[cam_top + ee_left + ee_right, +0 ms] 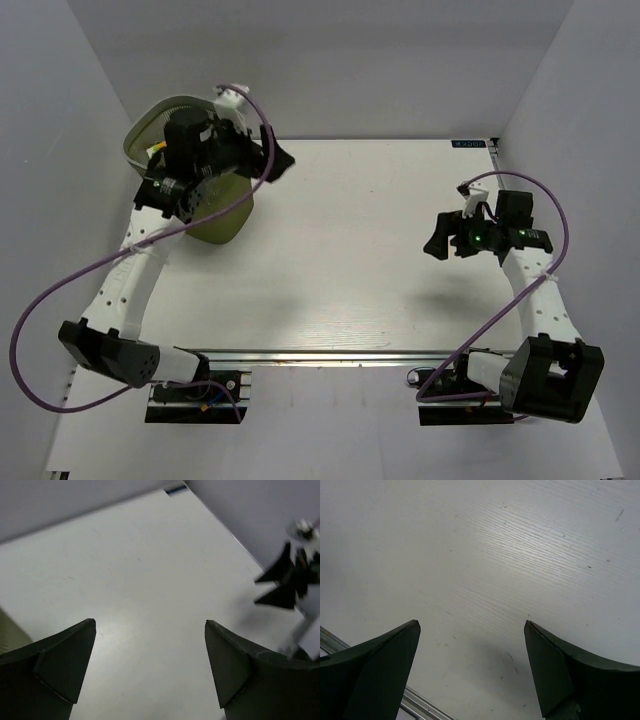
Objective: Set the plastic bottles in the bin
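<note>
The olive-green wire-mesh bin (152, 118) stands at the table's far left, largely covered by my left arm. A small yellow-green patch (156, 150) shows inside it beside the arm; I cannot tell what it is. No plastic bottles show on the table in any view. My left gripper (283, 162) is open and empty, just right of the bin, pointing out over bare table (150, 622). The bin's edge (7, 630) shows at the left of the left wrist view. My right gripper (436, 238) is open and empty above the table's right side (472, 622).
The white table (350, 250) is walled by grey panels at the back and both sides. A metal rail (300, 353) runs along the near edge and also shows in the right wrist view (330, 641). The right gripper appears in the left wrist view (282, 582).
</note>
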### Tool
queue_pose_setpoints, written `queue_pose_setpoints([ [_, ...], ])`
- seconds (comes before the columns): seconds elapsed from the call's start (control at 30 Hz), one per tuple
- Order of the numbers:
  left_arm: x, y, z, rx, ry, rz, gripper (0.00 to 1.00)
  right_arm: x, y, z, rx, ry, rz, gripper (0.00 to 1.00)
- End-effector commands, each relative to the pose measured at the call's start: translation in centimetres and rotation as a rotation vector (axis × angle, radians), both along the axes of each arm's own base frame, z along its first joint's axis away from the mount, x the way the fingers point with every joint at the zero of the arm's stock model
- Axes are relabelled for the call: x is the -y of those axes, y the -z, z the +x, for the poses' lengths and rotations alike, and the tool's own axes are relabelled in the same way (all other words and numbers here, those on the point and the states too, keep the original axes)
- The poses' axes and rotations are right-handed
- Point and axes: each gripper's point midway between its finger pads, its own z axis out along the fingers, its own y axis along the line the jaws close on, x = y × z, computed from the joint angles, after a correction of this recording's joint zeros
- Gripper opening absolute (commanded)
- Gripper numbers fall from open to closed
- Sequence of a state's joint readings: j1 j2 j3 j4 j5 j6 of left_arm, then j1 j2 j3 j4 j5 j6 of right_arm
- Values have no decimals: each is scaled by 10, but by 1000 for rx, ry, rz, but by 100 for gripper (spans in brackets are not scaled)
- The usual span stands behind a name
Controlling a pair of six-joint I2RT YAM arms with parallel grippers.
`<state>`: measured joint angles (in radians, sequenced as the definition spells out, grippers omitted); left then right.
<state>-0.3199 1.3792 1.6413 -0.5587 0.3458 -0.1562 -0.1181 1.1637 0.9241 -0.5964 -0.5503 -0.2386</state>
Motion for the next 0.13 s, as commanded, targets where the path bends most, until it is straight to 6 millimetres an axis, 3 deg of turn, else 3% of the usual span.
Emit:
queue_pose_setpoints([
  [0.0, 49, 39, -51, -83, 322, -21, 99, 11, -24, 12, 90, 44, -51, 90],
  [0.1, 57, 81, -79, -159, 341, -9, 99, 17, -33, 15, 136, 97, -63, 90],
])
